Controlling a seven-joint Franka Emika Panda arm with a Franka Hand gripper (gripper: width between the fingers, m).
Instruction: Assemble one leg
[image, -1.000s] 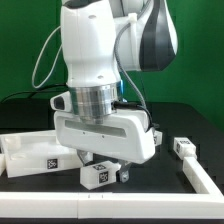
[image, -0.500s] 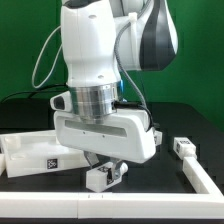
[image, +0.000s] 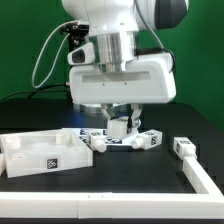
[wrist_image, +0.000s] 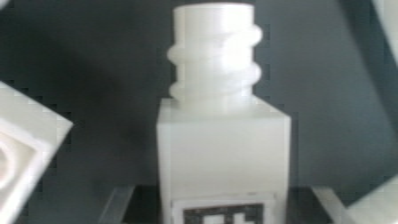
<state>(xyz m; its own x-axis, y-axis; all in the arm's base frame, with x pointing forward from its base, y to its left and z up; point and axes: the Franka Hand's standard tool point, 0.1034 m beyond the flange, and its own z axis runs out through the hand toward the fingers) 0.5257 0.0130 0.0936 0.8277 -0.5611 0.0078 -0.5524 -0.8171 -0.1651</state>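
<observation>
My gripper (image: 120, 122) is shut on a leg (image: 121, 128), a chunky white post, and holds it above the black table. In the wrist view the leg (wrist_image: 222, 130) fills the middle, its ribbed screw end pointing away from me and its square tag (wrist_image: 222, 214) between my fingers (wrist_image: 128, 198). Two more legs lie on the table just below the gripper, one (image: 98, 141) at the exterior view's left and one (image: 147, 139) at its right. Another leg (image: 183, 147) lies further to the exterior view's right.
The large flat white panel (image: 35, 152) lies at the exterior view's left, and a corner of it shows in the wrist view (wrist_image: 22, 140). The long white L-shaped bar (image: 205, 180) runs along the front and right edges. A green wall stands behind.
The arm has risen and moved back and to the exterior view's right, lifting the gripped leg off the table near the front. The panel and the far right leg have not moved.
</observation>
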